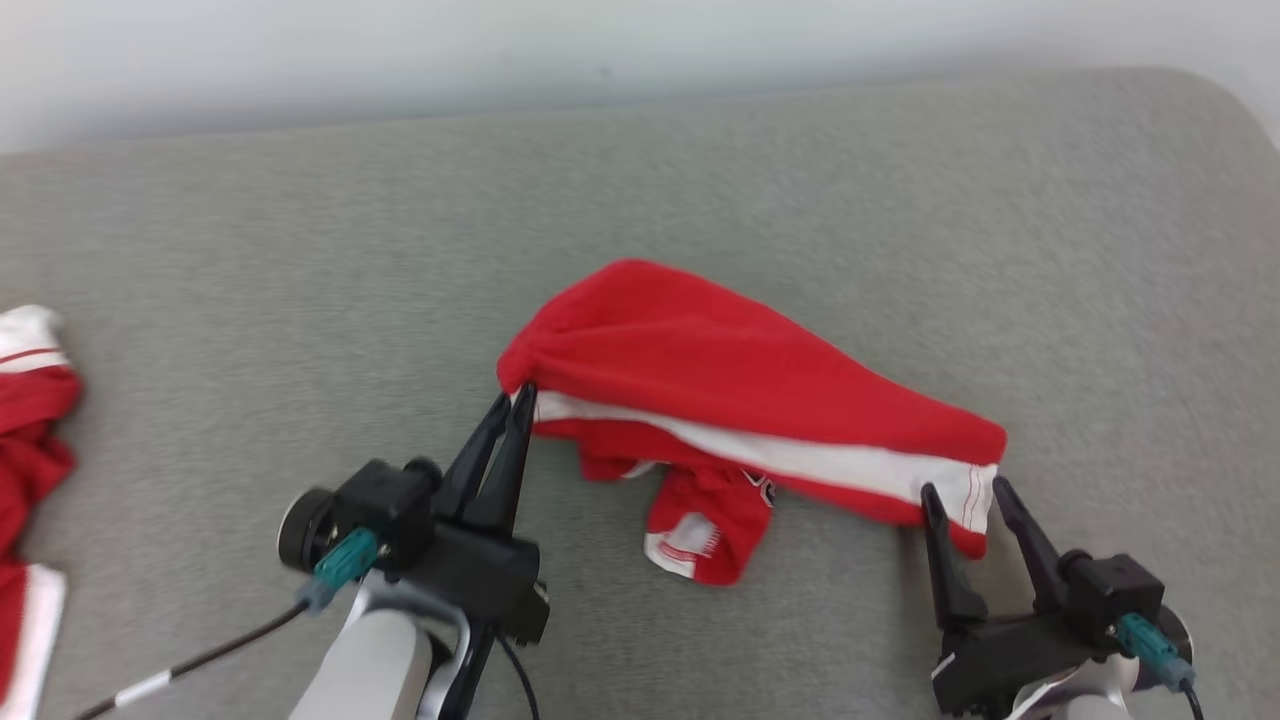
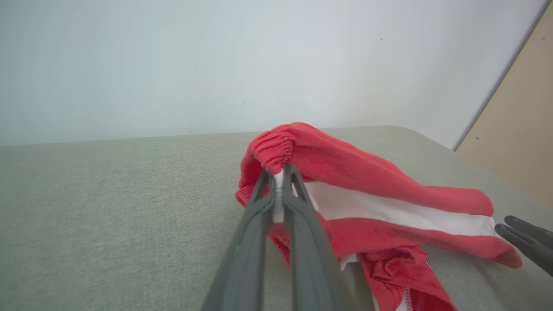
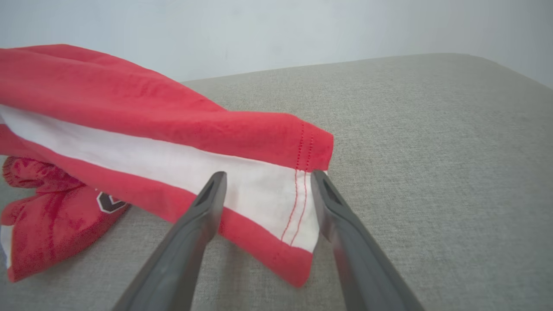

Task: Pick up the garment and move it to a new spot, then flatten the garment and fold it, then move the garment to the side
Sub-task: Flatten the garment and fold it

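Note:
A pair of red shorts with a white side stripe (image 1: 740, 400) lies bunched in the middle of the grey cushioned surface (image 1: 700, 180). My left gripper (image 1: 512, 397) is shut on the gathered waistband end of the shorts (image 2: 276, 149), lifting it slightly. My right gripper (image 1: 965, 487) is open, its fingers on either side of the stitched hem corner (image 3: 298, 194) at the shorts' right end. The other leg of the shorts (image 1: 705, 530) hangs crumpled toward me, showing a small dark logo (image 3: 108, 201).
Another red and white garment (image 1: 30, 450) lies at the left edge of the surface. A pale wall (image 1: 500, 50) runs behind the far edge. A tan panel (image 2: 518, 129) stands to the right in the left wrist view. Bare grey fabric surrounds the shorts.

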Controlling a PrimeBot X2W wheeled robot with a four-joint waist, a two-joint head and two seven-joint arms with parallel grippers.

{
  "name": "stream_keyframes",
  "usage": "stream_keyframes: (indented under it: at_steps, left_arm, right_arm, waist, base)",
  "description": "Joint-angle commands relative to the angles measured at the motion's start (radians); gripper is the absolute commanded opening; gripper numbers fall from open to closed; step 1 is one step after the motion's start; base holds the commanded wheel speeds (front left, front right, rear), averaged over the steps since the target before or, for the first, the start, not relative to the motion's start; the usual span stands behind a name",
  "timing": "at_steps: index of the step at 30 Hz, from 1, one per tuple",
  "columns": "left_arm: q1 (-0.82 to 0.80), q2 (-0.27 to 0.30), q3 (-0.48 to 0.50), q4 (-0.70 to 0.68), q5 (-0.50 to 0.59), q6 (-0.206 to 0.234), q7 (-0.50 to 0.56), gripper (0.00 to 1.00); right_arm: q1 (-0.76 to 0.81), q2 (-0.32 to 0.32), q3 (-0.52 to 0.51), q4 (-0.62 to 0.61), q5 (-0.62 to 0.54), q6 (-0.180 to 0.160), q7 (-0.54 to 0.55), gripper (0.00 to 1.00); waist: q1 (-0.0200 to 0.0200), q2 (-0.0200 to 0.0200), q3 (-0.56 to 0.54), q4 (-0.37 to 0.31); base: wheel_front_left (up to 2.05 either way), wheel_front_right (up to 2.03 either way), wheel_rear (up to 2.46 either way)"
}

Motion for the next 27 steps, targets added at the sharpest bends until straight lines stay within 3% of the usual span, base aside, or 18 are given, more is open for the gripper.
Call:
stream_keyframes:
  at_steps: [1,8,13,27]
  left_arm:
    - [0.051,0.009,0.002,-0.033,-0.016,0.002,-0.003,0.00]
    - [0.144,0.034,-0.009,-0.089,-0.062,0.002,-0.003,0.00]
    - [0.201,0.055,-0.012,-0.025,-0.109,0.002,-0.003,0.00]
    - [0.184,0.042,0.044,0.173,-0.077,0.002,-0.003,0.00]
  right_arm:
    - [0.028,0.008,-0.004,0.001,-0.003,0.003,0.000,1.00]
    - [0.052,0.023,-0.002,0.007,-0.008,0.003,0.000,1.00]
    - [0.058,0.035,0.008,0.012,-0.010,0.003,0.000,1.00]
    - [0.031,0.010,0.039,0.030,0.004,0.003,0.000,1.00]
  waist:
    - [0.0001,0.0000,-0.090,0.104]
    - [0.0001,0.0000,-0.128,0.178]
    - [0.0001,0.0000,-0.141,0.192]
    - [0.0001,0.0000,-0.114,0.098]
  base:
    - [0.00,0.00,0.00]
    - [0.00,0.00,0.00]
    - [0.00,0.00,0.00]
    - [0.00,0.00,0.00]
